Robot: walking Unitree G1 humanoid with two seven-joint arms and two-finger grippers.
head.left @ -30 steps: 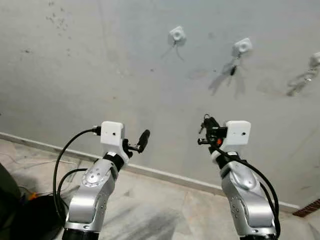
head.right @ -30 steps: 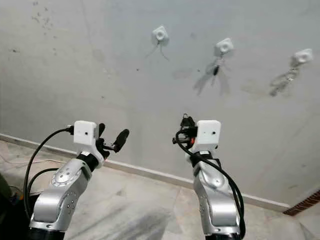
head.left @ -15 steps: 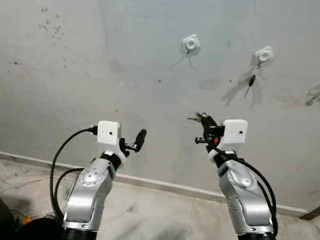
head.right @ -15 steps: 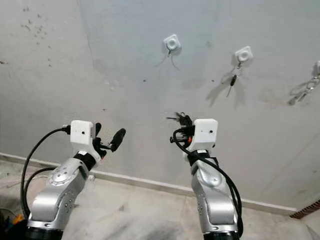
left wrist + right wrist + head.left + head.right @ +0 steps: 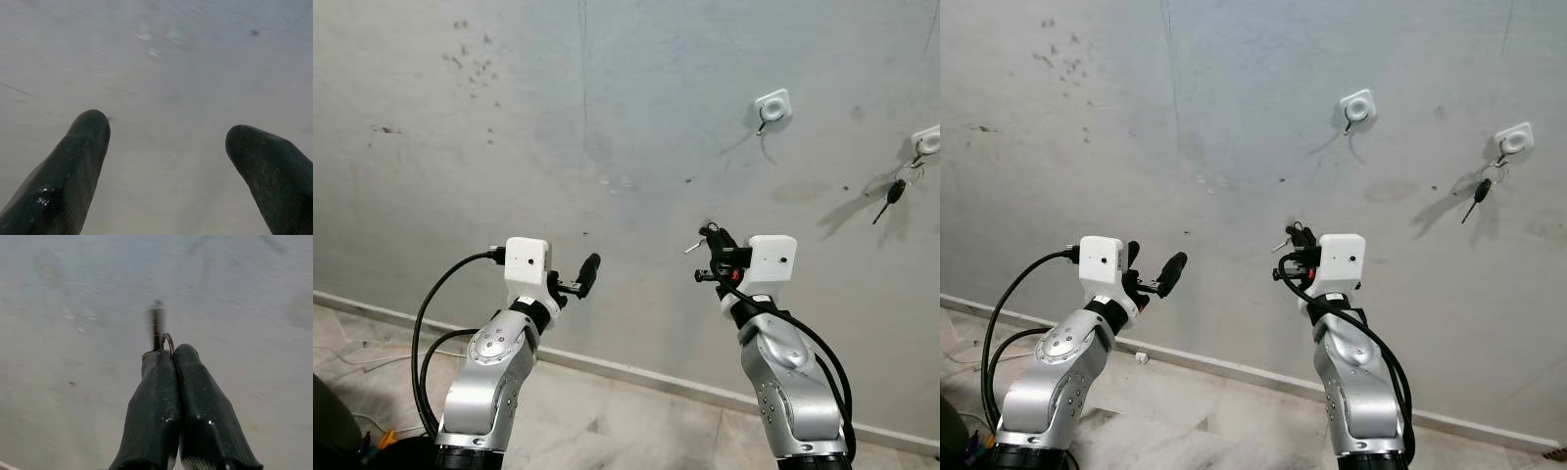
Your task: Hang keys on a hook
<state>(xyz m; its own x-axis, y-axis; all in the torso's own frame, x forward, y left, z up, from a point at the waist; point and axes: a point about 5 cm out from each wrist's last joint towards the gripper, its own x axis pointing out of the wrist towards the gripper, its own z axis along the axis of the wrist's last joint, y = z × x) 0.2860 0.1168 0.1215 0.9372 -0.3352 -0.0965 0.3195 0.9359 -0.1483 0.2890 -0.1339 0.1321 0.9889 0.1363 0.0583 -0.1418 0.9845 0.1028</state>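
Grey wall: free hook up and rightward of right hand, which pinches keys; left hand wide, farther.

Head stereo pair looks forward and a bit down at a grey wall from a little way back, with both arms raised in the lower half and a strip of floor along the bottom. Both eyes share the same wall, arms and white hook, just shifted sideways. The wrist cams sit right behind their fingers, aimed straight at the wall, much closer in, bare plaster beyond the fingertips.
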